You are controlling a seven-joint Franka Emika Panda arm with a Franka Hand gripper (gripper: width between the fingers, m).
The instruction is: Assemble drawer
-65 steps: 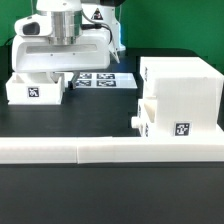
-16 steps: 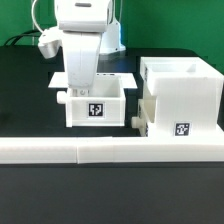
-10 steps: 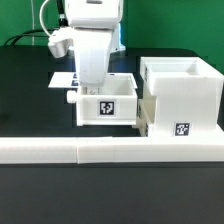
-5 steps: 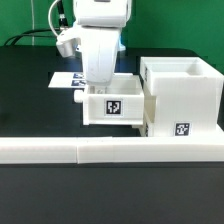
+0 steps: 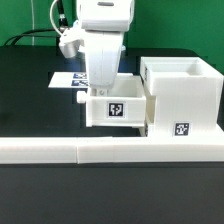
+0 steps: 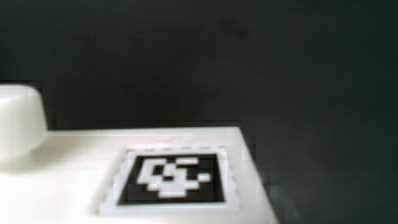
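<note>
In the exterior view the white gripper (image 5: 103, 86) reaches down into a small white drawer tray (image 5: 116, 108) with a square tag on its front and grips its wall. The fingertips are hidden inside the tray. The tray sits right against the left side of the tall white drawer housing (image 5: 182, 95), which carries a tag low on its front. A second tray set low in the housing is almost wholly hidden behind the held one. The wrist view shows the tray's tagged white face (image 6: 173, 172) and a round white knob (image 6: 15, 118) over dark table; no fingers show there.
The long low white L-shaped bar (image 5: 110, 151) runs across the front of the table, just before the tray and housing. The marker board (image 5: 66, 80) lies flat behind the tray. The black table (image 5: 30, 100) stretches to the exterior view's left.
The gripper has carried the tray from the exterior view's left to the right, up against the housing. Over the last half second it moved only slightly further right.
</note>
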